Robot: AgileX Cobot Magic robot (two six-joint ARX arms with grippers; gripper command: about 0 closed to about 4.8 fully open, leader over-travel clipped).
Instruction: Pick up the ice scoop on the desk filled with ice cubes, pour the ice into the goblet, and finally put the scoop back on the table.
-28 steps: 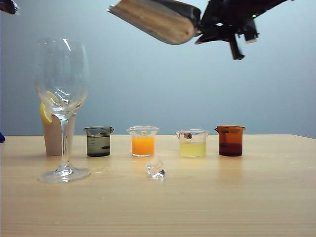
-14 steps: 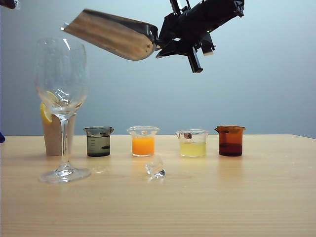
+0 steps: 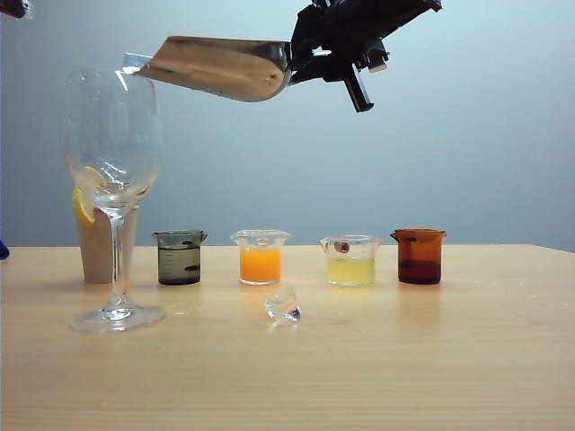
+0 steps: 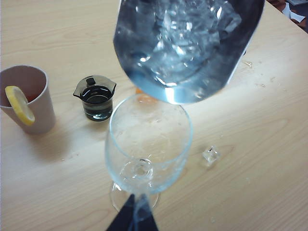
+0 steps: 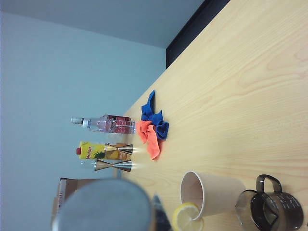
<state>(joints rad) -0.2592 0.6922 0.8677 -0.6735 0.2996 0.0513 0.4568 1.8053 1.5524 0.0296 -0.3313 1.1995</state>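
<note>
Pour step in hand: right gripper [image 3: 310,56], upper centre, clamped on ice scoop [image 3: 218,67] handle, lip over goblet [image 3: 112,180] at left. Left gripper [image 3: 13,8] upper-left corner, shut on nothing. Next, I judge: tip further so ice cubes [image 4: 187,29] slide in

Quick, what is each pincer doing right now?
Right pincer: shut on the ice scoop, over the goblet.
Left pincer: shut on nothing.
</note>
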